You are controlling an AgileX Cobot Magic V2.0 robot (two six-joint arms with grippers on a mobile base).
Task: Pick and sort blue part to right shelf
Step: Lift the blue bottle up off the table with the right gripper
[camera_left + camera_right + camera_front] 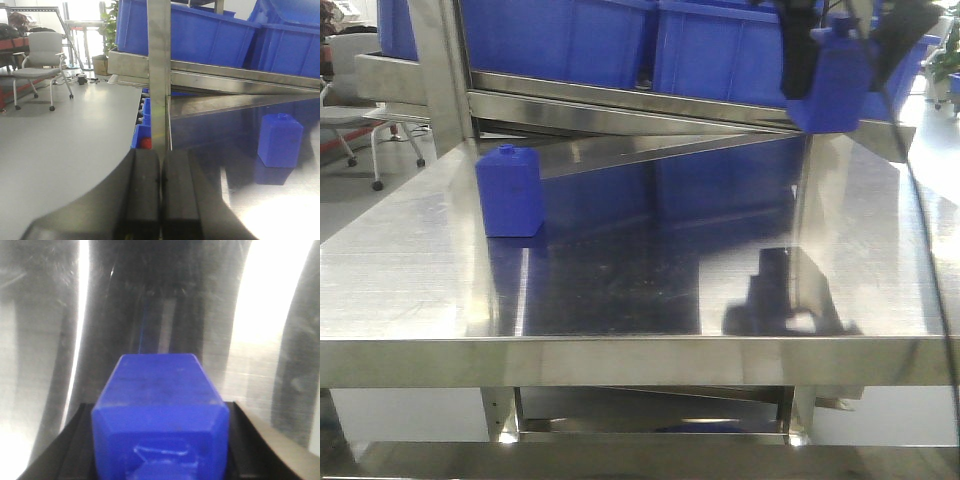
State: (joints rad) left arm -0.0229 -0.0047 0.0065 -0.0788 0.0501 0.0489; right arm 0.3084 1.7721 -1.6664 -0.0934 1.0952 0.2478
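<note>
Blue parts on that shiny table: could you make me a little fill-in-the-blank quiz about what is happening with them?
1. The front view shows ____ small blue parts.
2. The right gripper is shut on one blue part; the other blue part stands on the ____.
3. The left gripper is shut and holds ____.
4. The bins on the right shelf are coloured ____.
Missing words: two; table; nothing; blue.

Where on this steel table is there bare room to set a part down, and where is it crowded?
Free: the whole front strip of the table, and the middle and right, from the standing blue part across to under the right tool, which holds a second blue part up by the right shelf rail. Crowded: the back edge under the blue bins.
</note>
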